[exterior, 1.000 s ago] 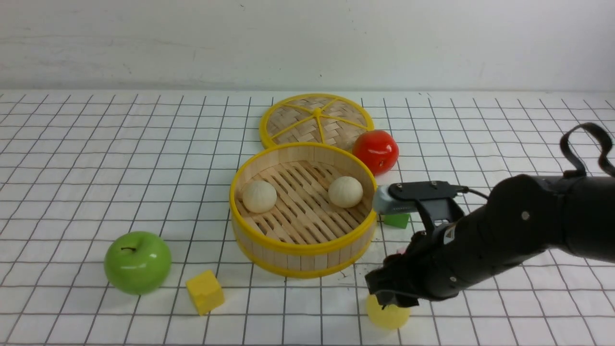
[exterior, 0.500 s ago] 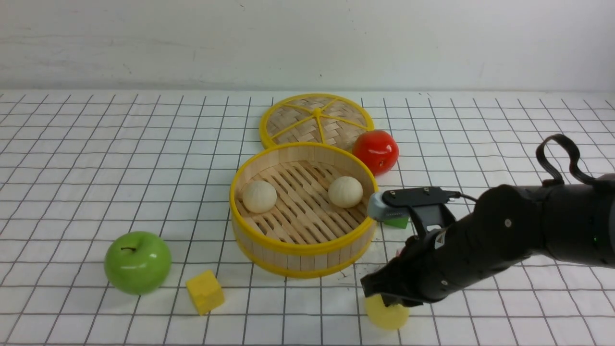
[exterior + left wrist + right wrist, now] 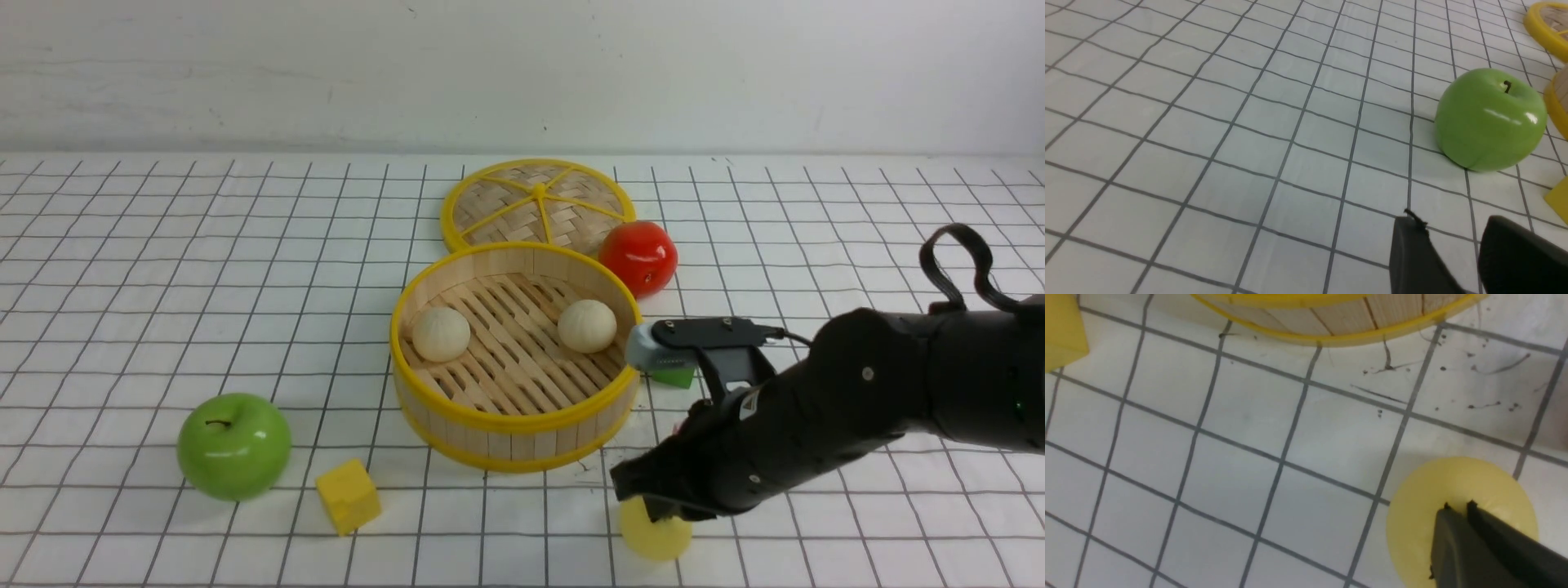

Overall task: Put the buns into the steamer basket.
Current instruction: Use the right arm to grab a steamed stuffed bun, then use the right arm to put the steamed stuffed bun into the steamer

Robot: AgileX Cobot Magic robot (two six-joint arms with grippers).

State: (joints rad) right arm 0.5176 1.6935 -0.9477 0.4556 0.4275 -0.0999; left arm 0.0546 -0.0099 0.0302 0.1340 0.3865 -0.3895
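Note:
The steamer basket [image 3: 514,425] stands mid-table with two cream buns inside, one on its left side [image 3: 441,333] and one on its right [image 3: 586,326]. A pale yellow bun [image 3: 655,539] [image 3: 1429,522] lies on the table near the front edge, right of the basket. My right gripper [image 3: 653,510] [image 3: 1458,506] hangs right over that bun. Its fingers are pressed together on top of the bun and nothing is between them. My left gripper [image 3: 1453,228] shows only in its wrist view, open and empty above the table, short of the green apple.
The flat woven lid [image 3: 537,202] lies behind the basket, with a red apple [image 3: 638,257] beside it. A green apple [image 3: 234,445] [image 3: 1490,118] and a yellow cube [image 3: 349,495] sit front left. A green cube [image 3: 674,376] is partly hidden behind my right wrist.
My right gripper's jaws have closed and the arm has dropped and shifted slightly left. The yellow bun stays on the table. The left arm has not moved.

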